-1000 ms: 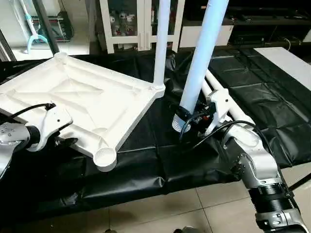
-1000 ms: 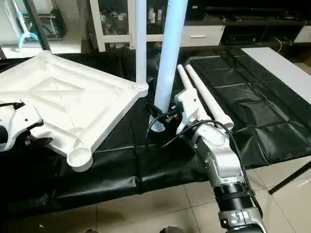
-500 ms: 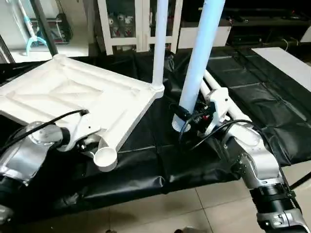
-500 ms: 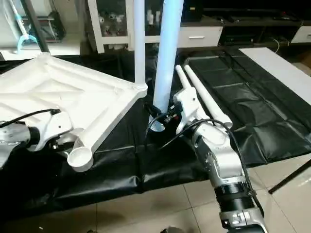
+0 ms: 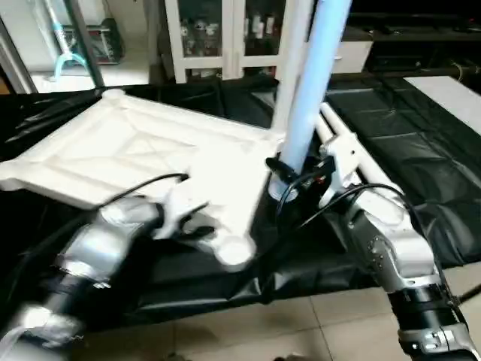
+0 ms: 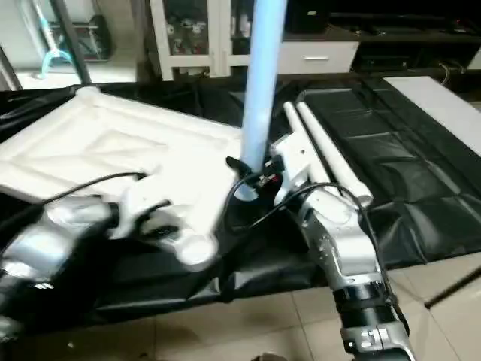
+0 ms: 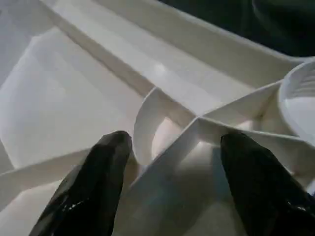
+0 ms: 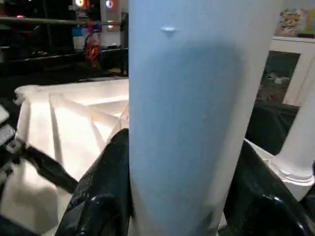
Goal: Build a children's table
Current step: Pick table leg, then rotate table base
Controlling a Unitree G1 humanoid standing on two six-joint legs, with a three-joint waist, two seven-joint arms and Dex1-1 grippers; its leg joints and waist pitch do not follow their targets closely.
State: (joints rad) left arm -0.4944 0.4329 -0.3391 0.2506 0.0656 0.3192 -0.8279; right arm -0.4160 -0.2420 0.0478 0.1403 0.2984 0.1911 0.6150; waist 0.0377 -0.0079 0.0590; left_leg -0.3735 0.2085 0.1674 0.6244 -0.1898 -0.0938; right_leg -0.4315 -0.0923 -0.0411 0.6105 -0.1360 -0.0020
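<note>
The white tabletop lies underside up on the black mat. One white leg stands upright in its far corner socket. My right gripper is shut on a second upright leg near its lower end, just right of the tabletop; in the right wrist view the fingers hug the tube. My left gripper is moving over the ribbed underside beside the near corner socket. It is open, its fingers standing either side of a rib junction. Two more legs lie on the mat behind my right arm.
The black mat covers the work surface and ends at a tiled floor close to me. A white cabinet stands at the back. A white board lies at the far right.
My left arm has swung right, from the tabletop's near edge onto its underside. The tabletop's near corner has slid right toward the held leg. My right gripper has kept its leg still.
</note>
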